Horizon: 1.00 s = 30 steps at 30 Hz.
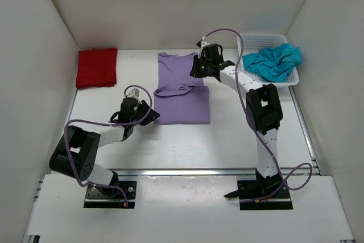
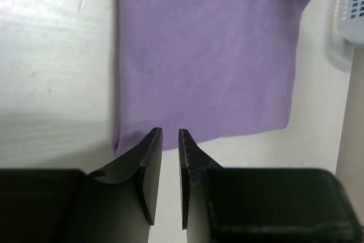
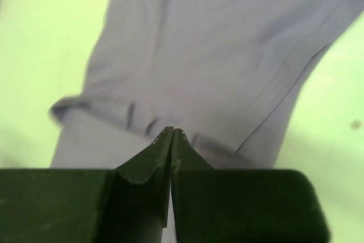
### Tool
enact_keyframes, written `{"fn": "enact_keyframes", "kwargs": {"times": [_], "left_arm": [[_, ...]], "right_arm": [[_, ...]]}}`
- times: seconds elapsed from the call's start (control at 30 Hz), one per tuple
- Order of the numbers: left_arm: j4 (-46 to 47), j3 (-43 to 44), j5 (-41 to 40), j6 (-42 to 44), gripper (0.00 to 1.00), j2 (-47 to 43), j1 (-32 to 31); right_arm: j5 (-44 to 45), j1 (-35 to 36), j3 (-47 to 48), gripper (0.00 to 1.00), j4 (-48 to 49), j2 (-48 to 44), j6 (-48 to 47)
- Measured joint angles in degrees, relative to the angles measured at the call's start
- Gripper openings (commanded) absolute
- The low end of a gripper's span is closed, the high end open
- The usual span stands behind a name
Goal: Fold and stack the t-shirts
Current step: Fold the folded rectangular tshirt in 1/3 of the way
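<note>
Left gripper (image 1: pixel 152 116): jaws a narrow slit apart with nothing between them; the pale table (image 1: pixel 199 146) shows through the gap in the left wrist view.
Left gripper position: low over the table at the near-left corner of the lavender t-shirt (image 1: pixel 182 103), with 1 finger (image 2: pixel 149 157) overlapping the shirt's near hem.
Right gripper (image 1: pixel 195 72): fingers pressed fully together.
Right gripper position: at the right side of the lavender t-shirt, tips above the cloth, with none pinched.
Lavender t-shirt: flat in the middle of the table, partly folded, near half a smooth rectangle, far half narrower, with a hem lying across the middle.
Red t-shirt (image 1: pixel 96 68): folded into a compact rectangle at the far left of the table, well apart from both arms.
Teal t-shirt (image 1: pixel 276 62): crumpled, unfolded, in the white mesh basket (image 1: pixel 261 39) at the far right, spilling over its right rim.
</note>
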Motion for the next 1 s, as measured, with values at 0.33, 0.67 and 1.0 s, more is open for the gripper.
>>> {"fn": "enact_keyframes", "kwargs": {"times": [0.33, 0.67, 1.0], "left_arm": [[-3.06, 18.64, -0.02, 0.85, 0.17, 16.13, 0.24], [-3.34, 28.57, 2.51, -0.74, 0.18, 27.71, 3.87], [-1.4, 33.64, 4.68, -3.37, 0.21, 32.46, 6.23]], "right_arm": [[-8.52, 3.1, -25.64, 0.0, 6.62, -15.02, 2.36], [-12.98, 2.25, -24.39, 0.0, 8.37, -8.68, 2.84], [-15.15, -1.57, -13.49, 0.0, 6.88, 1.86, 3.5]]}}
